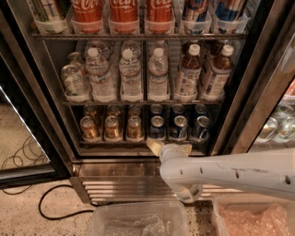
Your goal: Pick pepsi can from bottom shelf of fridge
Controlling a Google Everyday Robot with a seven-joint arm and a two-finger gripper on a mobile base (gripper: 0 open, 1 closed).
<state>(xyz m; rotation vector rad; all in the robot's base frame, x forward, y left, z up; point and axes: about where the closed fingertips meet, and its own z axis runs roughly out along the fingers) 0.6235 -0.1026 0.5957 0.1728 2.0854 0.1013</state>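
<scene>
Several dark-blue pepsi cans stand on the right half of the bottom shelf [115, 142] of the fridge [46, 106]; the front row is at left [157, 127], middle [179, 127] and right [201, 127]. My gripper [169, 146] is at the shelf's front edge, just below and in front of the left and middle pepsi cans. Its cream fingertips [153, 147] are spread apart and hold nothing. The white arm [230, 173] comes in from the right and hides part of the shelf edge.
Gold-brown short cans [112, 128] fill the shelf's left half. Water bottles [131, 76] and tea bottles [188, 73] stand on the rack above, red Coca-Cola cans [123, 11] on top. Ribbed steel base panel [120, 184], two plastic bins [138, 221] and a black cable [50, 207] are below.
</scene>
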